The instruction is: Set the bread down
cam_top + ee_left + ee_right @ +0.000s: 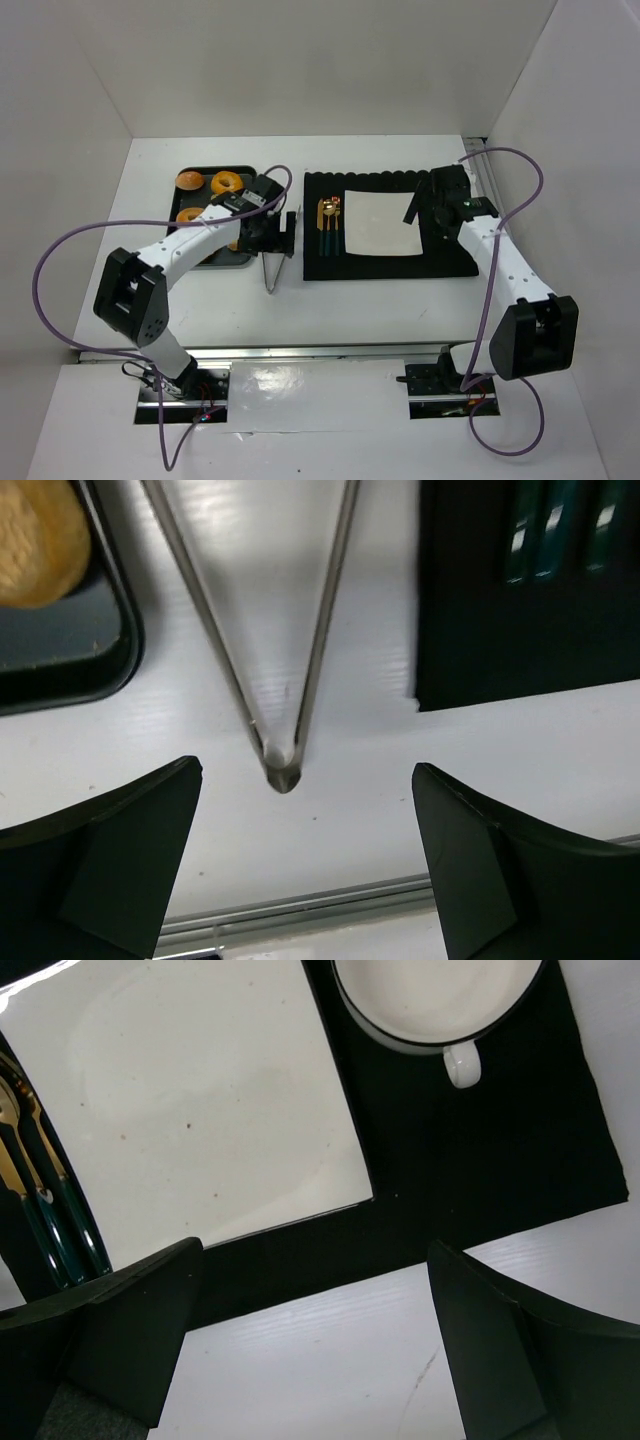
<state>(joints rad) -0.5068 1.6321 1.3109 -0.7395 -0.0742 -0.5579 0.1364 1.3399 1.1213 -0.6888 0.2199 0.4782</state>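
Four round golden breads [225, 182] lie on a dark tray [243, 170] at the left; one bread [35, 540] shows at the top left of the left wrist view. Metal tongs [271, 270] rest on the white table between tray and black mat, their hinge end [283, 772] just ahead of my left gripper [305, 820]. That gripper [284, 235] is open and holds nothing. A white square plate [380, 222] sits on the black mat [390, 265]. My right gripper [425, 207] hovers over the mat's right part, open and empty [315, 1300].
Gold and teal cutlery [330, 225] lies on the mat left of the plate. A white cup [435, 1000] with a dark rim stands on the mat [480, 1150] right of the plate [200, 1100]. White walls enclose the table on three sides.
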